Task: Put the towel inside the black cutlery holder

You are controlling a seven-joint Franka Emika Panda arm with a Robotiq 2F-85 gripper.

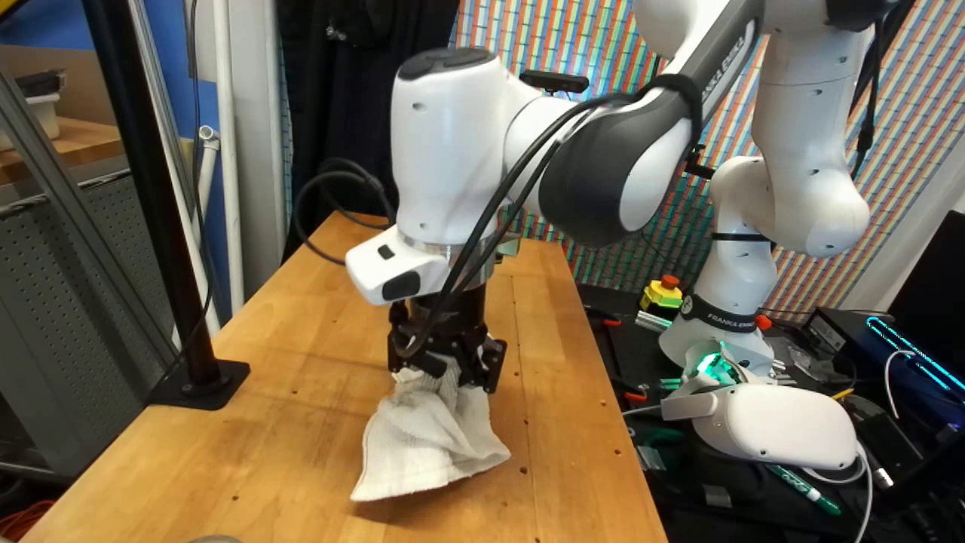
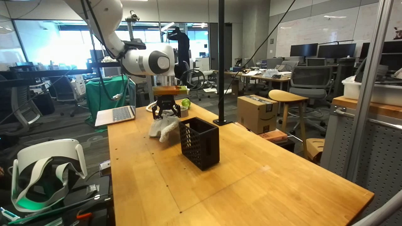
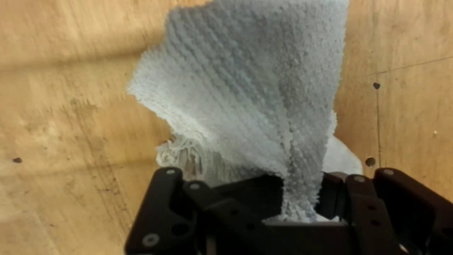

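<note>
A whitish-grey towel (image 1: pixel 430 445) hangs bunched from my gripper (image 1: pixel 446 369) over the wooden table. It also shows in an exterior view (image 2: pixel 164 125) and in the wrist view (image 3: pixel 247 81). The fingers are closed around a pinched fold, seen at the gripper in the wrist view (image 3: pixel 300 198). The lower part fans out close to the tabletop; I cannot tell whether it touches. The black cutlery holder (image 2: pixel 201 144), an open-topped box with perforated sides, stands upright on the table beside the towel, nearer that camera. It does not show in the wrist view. Its inside is mostly hidden.
A black post (image 2: pixel 221 62) with a flat base stands at the table edge near the holder. A laptop (image 2: pixel 119 114), a roll of tape (image 2: pixel 184 112) and a green object (image 2: pixel 186 102) lie behind the gripper. A white headset (image 1: pixel 776 426) sits off the table's side.
</note>
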